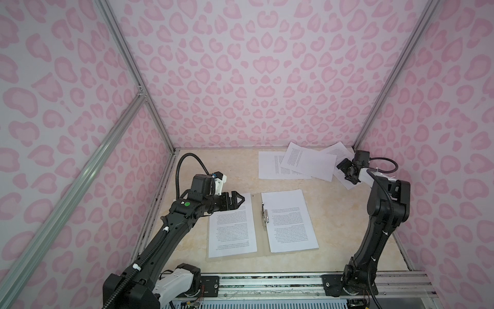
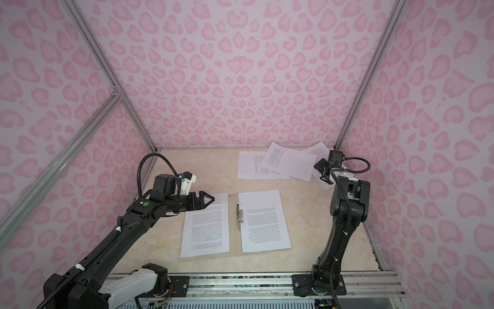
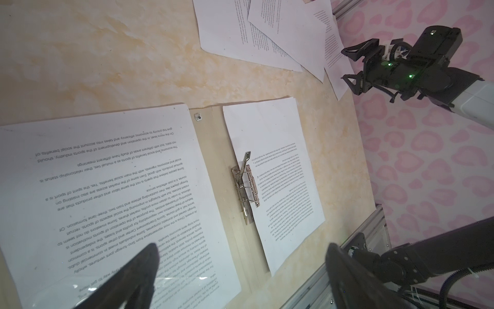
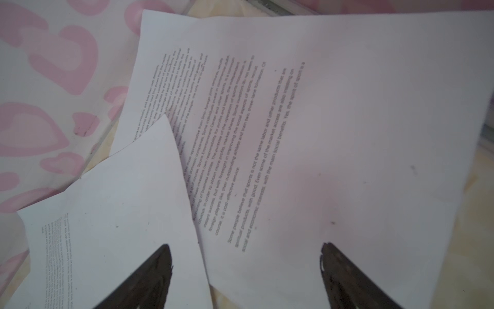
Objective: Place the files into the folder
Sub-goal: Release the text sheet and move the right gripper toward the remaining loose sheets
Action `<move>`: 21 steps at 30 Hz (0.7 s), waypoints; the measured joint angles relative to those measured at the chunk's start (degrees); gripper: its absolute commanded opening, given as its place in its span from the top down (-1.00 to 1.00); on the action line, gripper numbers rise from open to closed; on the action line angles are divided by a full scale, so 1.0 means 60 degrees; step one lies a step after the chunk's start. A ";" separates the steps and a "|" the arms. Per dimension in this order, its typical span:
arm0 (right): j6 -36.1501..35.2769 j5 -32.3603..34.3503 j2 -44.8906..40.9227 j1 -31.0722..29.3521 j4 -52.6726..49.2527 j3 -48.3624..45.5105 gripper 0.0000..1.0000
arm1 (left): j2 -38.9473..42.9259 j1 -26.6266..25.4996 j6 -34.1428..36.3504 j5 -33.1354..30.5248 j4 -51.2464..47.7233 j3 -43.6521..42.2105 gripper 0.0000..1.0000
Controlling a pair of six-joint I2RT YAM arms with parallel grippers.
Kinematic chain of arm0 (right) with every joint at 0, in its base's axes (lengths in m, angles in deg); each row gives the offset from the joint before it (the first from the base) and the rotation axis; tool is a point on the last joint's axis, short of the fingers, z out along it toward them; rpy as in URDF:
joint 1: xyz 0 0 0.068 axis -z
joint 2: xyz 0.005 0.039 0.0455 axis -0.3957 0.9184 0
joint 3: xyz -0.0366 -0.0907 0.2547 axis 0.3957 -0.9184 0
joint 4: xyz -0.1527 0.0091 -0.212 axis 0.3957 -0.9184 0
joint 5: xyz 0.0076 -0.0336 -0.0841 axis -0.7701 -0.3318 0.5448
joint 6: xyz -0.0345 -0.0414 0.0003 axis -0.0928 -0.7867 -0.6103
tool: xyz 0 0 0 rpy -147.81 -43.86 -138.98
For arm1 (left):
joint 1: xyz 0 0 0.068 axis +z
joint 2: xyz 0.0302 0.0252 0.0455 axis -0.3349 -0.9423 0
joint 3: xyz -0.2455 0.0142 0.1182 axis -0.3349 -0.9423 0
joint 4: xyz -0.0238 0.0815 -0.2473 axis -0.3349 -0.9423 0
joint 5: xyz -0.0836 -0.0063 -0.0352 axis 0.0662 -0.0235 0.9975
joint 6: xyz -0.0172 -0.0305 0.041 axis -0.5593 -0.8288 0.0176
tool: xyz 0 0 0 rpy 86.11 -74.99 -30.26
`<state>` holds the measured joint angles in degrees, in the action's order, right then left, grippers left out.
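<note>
Shows the folder lying open and flat on the marbled tabletop, near the front middle in both top views, with a metal clip along the spine, its lever raised in the left wrist view. Finds 2 of the files already on it: 1 printed sheet on the left half and a 2nd printed sheet on the right half, text up, its inner edge meeting the clip. Leaves the loose sheets, 3, overlapping askew at the far right of the tabletop, well apart from the folder. Puts the left gripper above the far corner of the left-half sheet, jaws wide apart and empty. Puts the right gripper over the rightmost loose sheets, beside the pink patterned wall, jaws spread with nothing between them; cannot tell whether the fingertips touch the paper.
</note>
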<state>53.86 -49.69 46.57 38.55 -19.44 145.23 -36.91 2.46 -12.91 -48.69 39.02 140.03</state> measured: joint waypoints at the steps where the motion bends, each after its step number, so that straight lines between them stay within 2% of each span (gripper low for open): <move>1: -0.0036 -0.0025 0.0069 0.0051 -0.0040 0.0062 -0.76 | -0.0029 0.0000 0.0000 0.0007 -0.0004 0.0000 -0.96; 6: -0.0160 -0.0153 0.0240 0.0106 -0.0382 0.0087 -0.75 | -0.0186 0.0000 -0.0040 0.0113 0.0007 0.0033 -0.97; 9: 0.0018 -0.0372 0.0007 0.0117 0.0044 -0.0433 -0.74 | -0.0244 0.0000 -0.0142 0.0204 0.0036 0.0138 -0.97; 15: 0.0823 -0.1242 -0.1377 0.0040 0.1534 -0.2892 -0.73 | -0.0481 0.0000 -0.0361 0.0346 0.0215 0.0444 -0.96; 21: 0.1585 -0.1974 -0.3712 -0.0401 0.2874 -0.6309 -0.71 | -0.0834 -0.0011 -0.0729 0.0714 0.0386 0.0685 -0.96</move>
<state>63.37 -61.54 24.30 36.15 -2.19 107.37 -41.91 2.40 -17.28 -44.40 41.34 144.14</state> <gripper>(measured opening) 0.859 0.981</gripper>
